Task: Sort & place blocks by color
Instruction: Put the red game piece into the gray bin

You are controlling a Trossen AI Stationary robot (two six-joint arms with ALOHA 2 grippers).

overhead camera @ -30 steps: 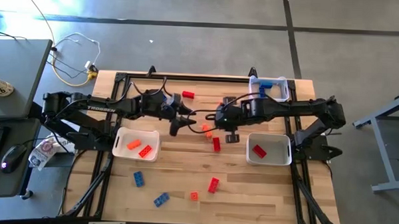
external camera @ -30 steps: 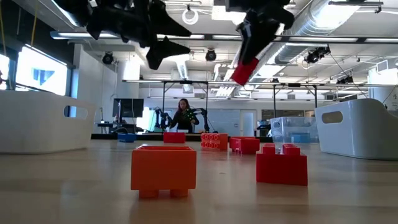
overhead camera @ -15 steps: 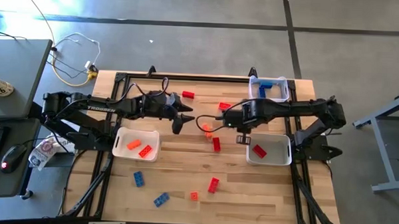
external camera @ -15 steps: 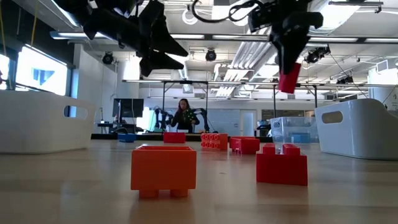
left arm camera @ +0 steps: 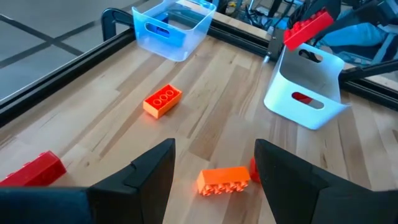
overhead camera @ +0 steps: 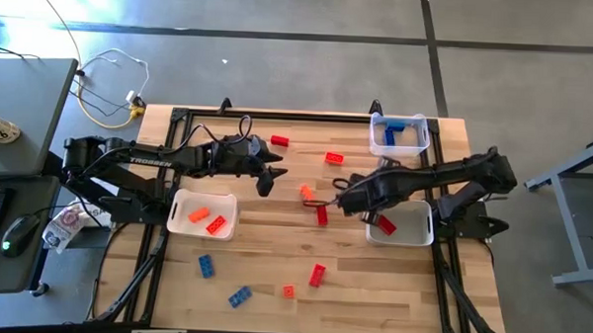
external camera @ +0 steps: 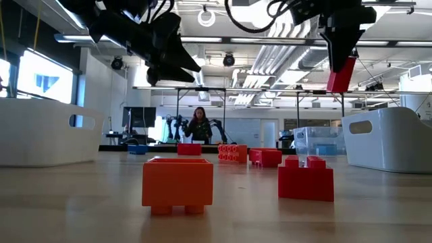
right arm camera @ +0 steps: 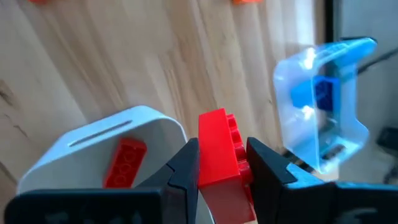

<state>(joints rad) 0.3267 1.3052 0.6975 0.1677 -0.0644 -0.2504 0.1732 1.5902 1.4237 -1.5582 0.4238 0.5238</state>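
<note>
My right gripper is shut on a red block and hangs high over the table beside the right white tray, which holds one red block. My left gripper hovers open over the table's middle, nothing between its fingers. An orange block and a red block lie flat on the wood between the two grippers. More red, orange and blue blocks lie toward the near edge. My right gripper pinches the red block between its two fingers, one finger against the studded face, the other against the opposite face. The fingers come from above, slanting down. The block's free end sticks out below the fingertips, lifted clear of the table.
A left white tray holds an orange and a red block. A clear blue tray at the far right holds two blue blocks. Loose blocks lie at the far middle and near edge. Black frame rails border the table.
My right gripper has carried the red block toward the table's right edge, up to the right white tray, rolling its wrist and tipping further down; the block now hangs nearly upright instead of slanted. My left gripper has tipped somewhat downward in place.
</note>
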